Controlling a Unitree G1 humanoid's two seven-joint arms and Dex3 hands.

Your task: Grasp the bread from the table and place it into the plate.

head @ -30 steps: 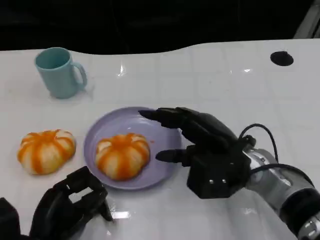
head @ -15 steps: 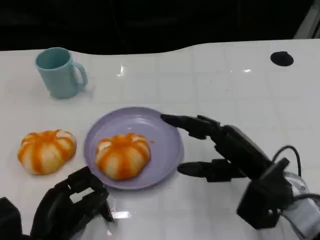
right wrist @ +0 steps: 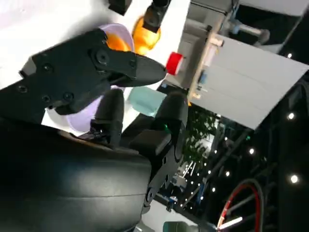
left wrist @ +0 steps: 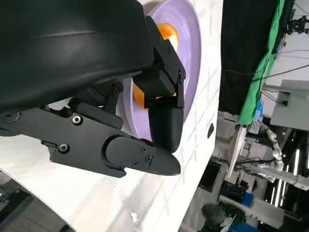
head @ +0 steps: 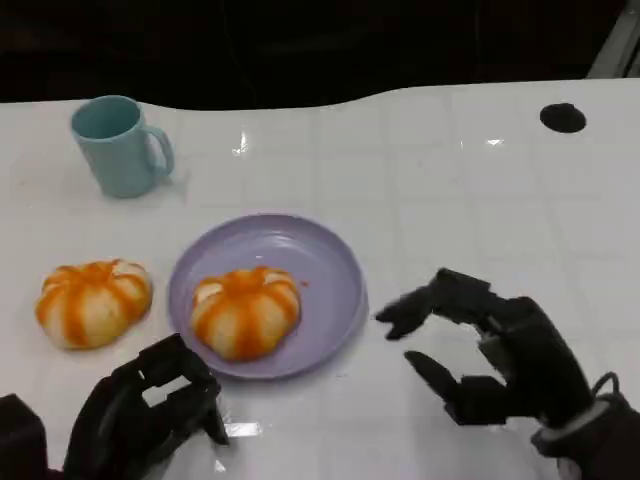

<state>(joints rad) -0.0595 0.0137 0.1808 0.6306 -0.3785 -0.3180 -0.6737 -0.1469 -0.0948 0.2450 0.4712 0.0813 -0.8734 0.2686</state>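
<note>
One orange-and-white bread (head: 246, 311) is sitting inside the lilac plate (head: 330, 270), toward the side nearest the robot, while a second bread (head: 92, 301) is lying on the white table (head: 450, 170) just beside the plate's rim, on the robot's left. The right hand (head: 495, 350) is hovering above the table near the plate's other side, its fingers (head: 405, 312) spread apart and grasping nothing. The left hand (head: 140, 415) is resting low at the near edge with its fingers curled inward and nothing in them. The main risk from here looks like a knock: the left hand is lying close to the plate's near rim, and a careless reach toward the bread on the table could nudge the plate or roll the bread toward the teal mug (head: 118, 145) or off the edge. A squeeze that is too hard could also dent a soft bun. Both breads are round, pumpkin-shaped domes sitting ribbed side up, so neither is showing a clear long axis or pointing anywhere.
</note>
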